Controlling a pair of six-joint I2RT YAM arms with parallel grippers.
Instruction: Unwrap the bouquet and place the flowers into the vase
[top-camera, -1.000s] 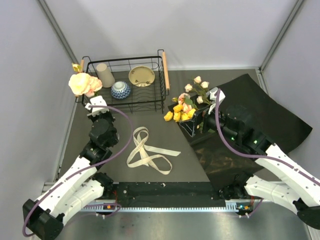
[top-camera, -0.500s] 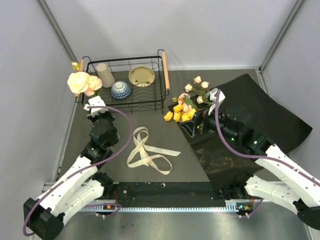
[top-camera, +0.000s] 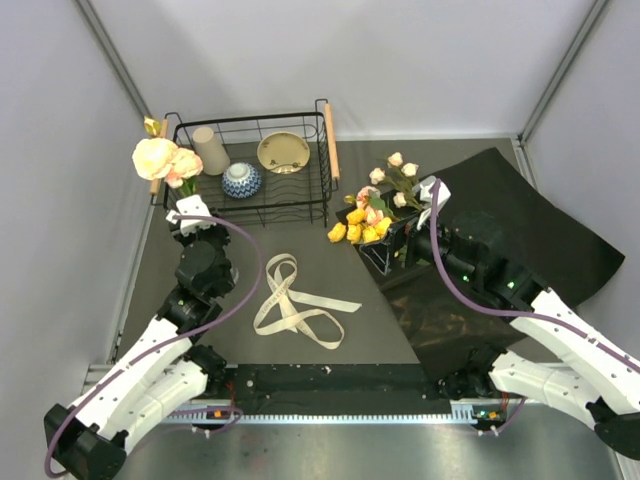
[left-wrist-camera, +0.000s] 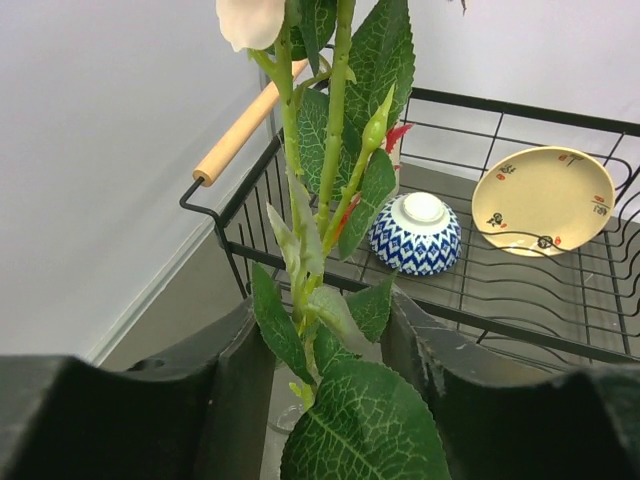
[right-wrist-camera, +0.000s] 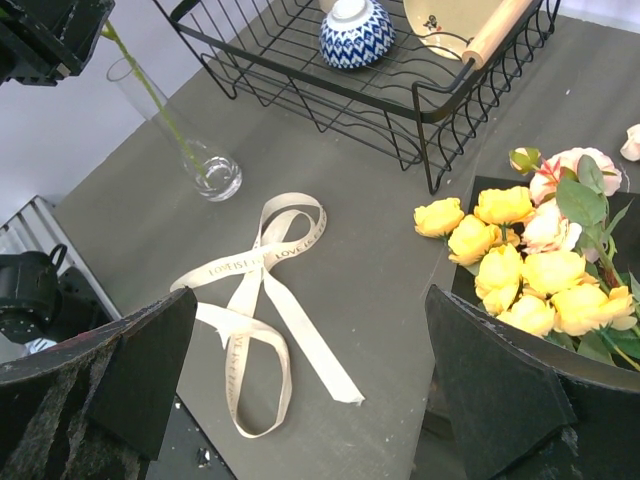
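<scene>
L hand (left-wrist-camera: 325, 320) spread either side of flowers (left-wrist-camera: 338, 120), not pinching: they seem seated in vase (right-wrist-camera: 205, 165). R hand (right-wrist-camera: 310, 330) spread, empty, by bouquet (right-wrist-camera: 530, 270).

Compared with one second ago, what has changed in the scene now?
The left gripper has opened, letting go of the flower stems standing in the vase; their blooms shifted slightly left and farther away. The right gripper, ribbon and remaining roses stayed as they were.

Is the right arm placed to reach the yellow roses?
Probably yes: the right tool hangs open right beside the yellow roses, with nothing lying between them.
</scene>
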